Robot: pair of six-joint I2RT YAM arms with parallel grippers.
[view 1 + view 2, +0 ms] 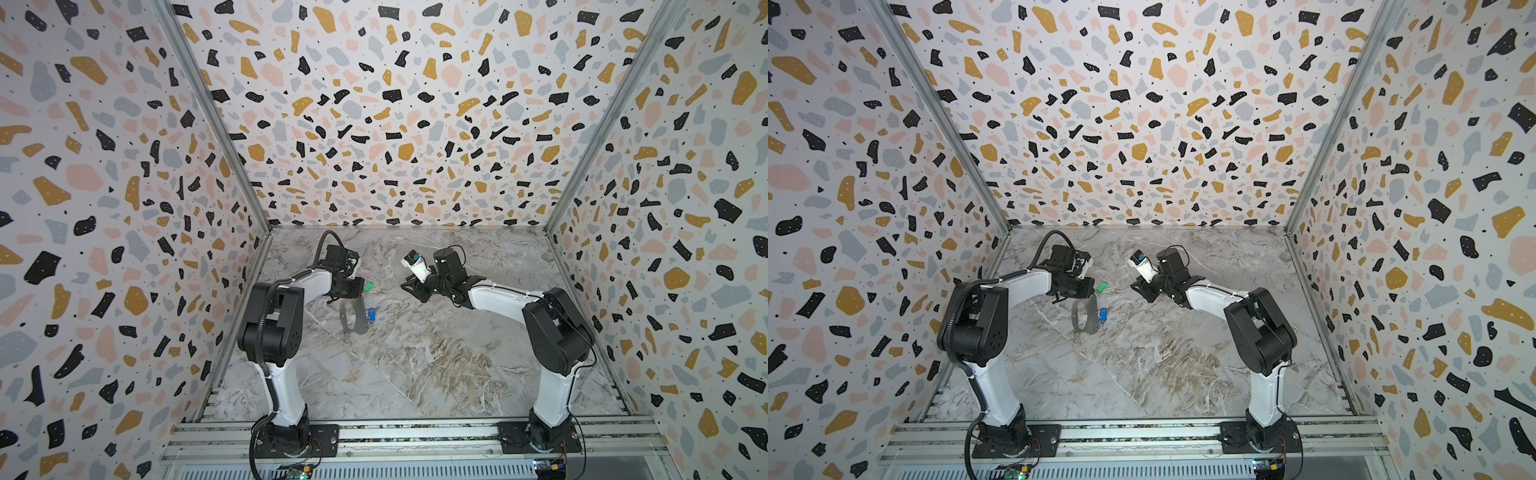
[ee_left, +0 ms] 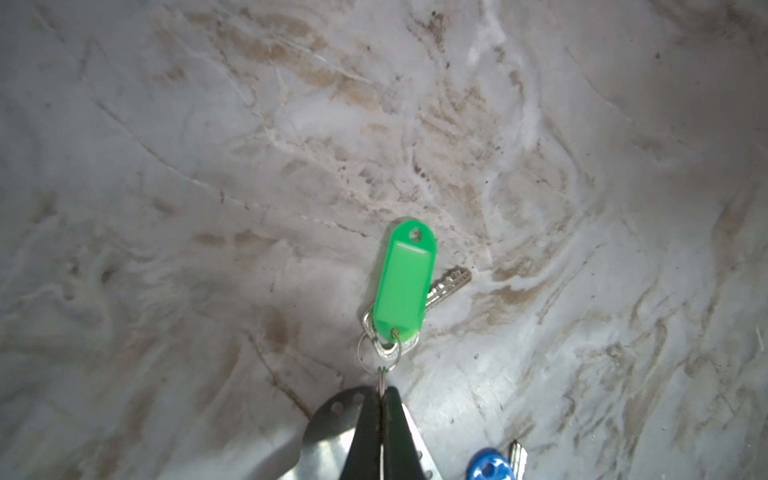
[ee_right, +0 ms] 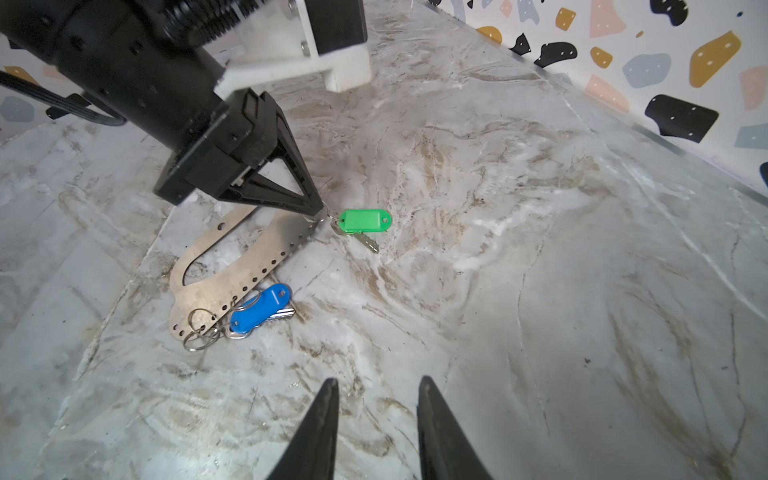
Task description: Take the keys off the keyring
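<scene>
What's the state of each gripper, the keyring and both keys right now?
Left gripper: shut on the small ring at the keyring's end.
Right gripper: open, empty.
Keyring: lying on the table.
Green key: on the table, chained by rings to that small ring.
Blue key: on the table, ringed to the keyring's edge.

A grey marble-patterned desk with brown veining carries the flat metal keyring. The green-tagged key lies just off one end of it, the blue-tagged key against its holed edge.

Open table right of keyring
</scene>
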